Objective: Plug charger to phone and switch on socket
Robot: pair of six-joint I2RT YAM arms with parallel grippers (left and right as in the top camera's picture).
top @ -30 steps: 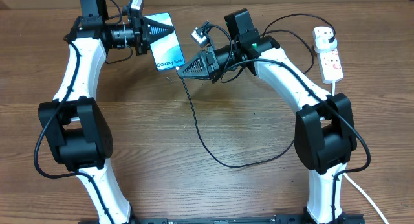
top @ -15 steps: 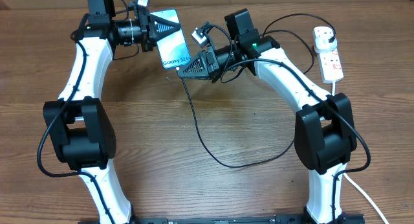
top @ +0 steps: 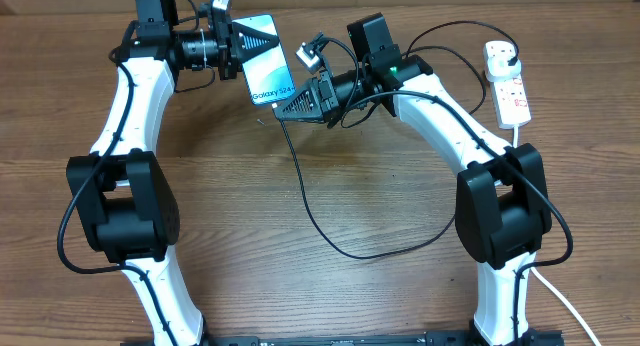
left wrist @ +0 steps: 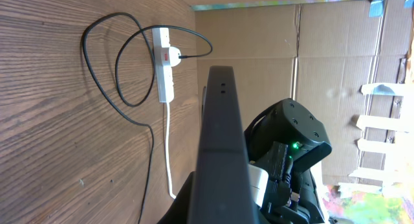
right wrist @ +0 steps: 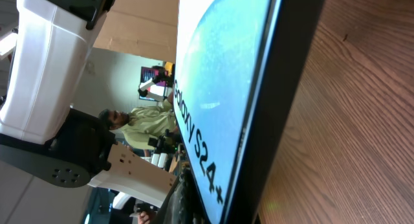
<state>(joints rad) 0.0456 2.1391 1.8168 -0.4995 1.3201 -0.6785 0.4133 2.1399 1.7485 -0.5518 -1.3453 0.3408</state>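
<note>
Overhead: phone [top: 265,58] seemingly touching right gripper [top: 280,111].

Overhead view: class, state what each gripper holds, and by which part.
The left gripper clamps the phone by its top-left end. The right gripper seems to hold the charger near its connector tip.

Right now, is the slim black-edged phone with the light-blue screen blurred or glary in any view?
Overhead: phone sharp, evenly lit, lettering legible. Left wrist: its dark edge is soft, the white elongated power strip beyond crisp. Right wrist: screen bright, slightly soft, lettering readable.
</note>
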